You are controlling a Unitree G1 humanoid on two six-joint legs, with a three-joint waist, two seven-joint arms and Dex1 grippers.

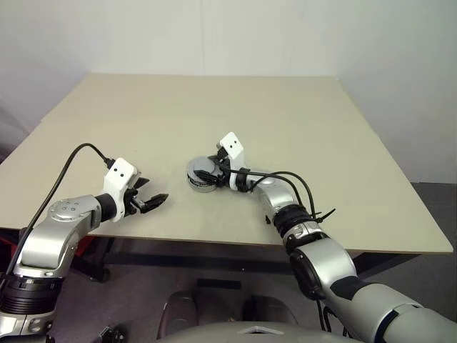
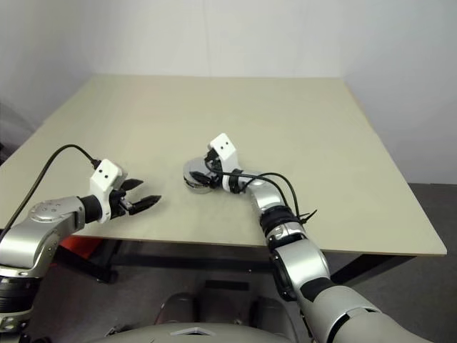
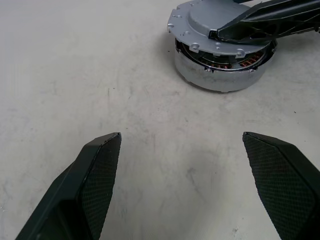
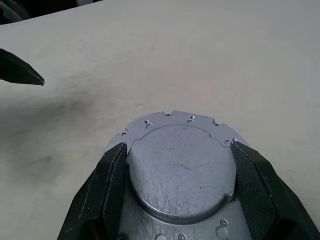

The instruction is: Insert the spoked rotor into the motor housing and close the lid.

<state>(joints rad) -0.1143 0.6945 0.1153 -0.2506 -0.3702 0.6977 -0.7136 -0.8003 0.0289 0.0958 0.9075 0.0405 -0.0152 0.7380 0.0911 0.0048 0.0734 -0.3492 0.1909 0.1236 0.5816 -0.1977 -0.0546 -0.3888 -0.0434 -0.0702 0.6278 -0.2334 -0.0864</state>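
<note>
Beige table (image 1: 300,136) otherwise bare: right gripper (image 4: 177,165) straddles the lid (image 4: 180,165) on the motor housing (image 3: 220,75), fingers on the raised cap's two sides, reaching forward-left, near level. Looks like lid-closing; gap shows windings, next press flat. Left gripper (image 3: 182,165) hovers nearby, wide open, empty.

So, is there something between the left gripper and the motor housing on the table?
Nothing visible. In the left wrist view bare table lies between the open left gripper and the motor housing. The lid sits on the housing, with the right gripper fingers on either side of the lid's raised centre.
</note>
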